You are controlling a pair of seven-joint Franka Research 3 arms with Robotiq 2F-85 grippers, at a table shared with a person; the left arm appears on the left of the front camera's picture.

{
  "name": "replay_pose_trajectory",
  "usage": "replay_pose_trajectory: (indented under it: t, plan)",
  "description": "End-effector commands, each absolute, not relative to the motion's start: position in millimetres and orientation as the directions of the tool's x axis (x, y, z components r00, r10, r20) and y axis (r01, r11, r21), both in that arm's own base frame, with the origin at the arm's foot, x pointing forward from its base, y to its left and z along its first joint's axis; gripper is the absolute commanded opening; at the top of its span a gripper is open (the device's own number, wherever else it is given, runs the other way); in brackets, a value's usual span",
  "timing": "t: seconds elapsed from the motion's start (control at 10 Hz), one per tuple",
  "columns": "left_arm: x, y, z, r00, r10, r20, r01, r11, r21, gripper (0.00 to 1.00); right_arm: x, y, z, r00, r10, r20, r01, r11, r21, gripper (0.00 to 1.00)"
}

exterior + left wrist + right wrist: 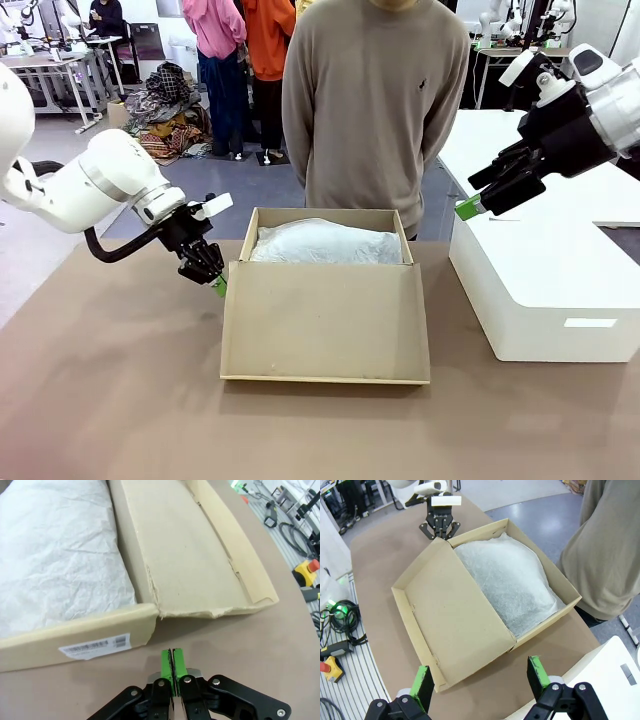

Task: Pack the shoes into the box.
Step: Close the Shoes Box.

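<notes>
While the box (325, 300) sits open mid-table, lid (325, 320) folded flat toward the robot, white tissue (325, 243) bulges in its tray, covering whatever is inside. Left gripper (218, 283) is low by the box's left corner at the hinge, pads pressed together, holding nothing. Right gripper (468, 208) hangs high above the white block (545, 290), jaws wide, empty. Person (375, 100) stands behind the box.

Front and wrist views, shared box (325, 320)
</notes>
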State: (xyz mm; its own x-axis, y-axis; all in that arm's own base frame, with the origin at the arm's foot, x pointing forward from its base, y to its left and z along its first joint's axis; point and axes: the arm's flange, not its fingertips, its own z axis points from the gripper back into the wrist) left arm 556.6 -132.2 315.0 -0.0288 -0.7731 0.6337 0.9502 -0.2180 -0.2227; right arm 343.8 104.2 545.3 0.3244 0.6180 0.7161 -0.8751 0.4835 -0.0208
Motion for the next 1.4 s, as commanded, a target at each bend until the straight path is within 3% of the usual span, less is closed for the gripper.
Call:
replay_pose_trajectory:
  t: [0.0,1.3]
  plan:
    - [547.8,-134.6,308.4,-0.044,-0.745,0.666,0.949,-0.239,-0.206,0.06,345.7,104.0,544.2,0.306,0.607,0.733,-0.885,0.465,-0.015,1.00]
    - [511.7,-157.9,300.7,-0.025,-0.708,0.705,0.883,-0.346,-0.317,0.06,345.7,104.0,544.2,0.306,0.607,0.733,-0.885,0.465,-0.015,1.00]
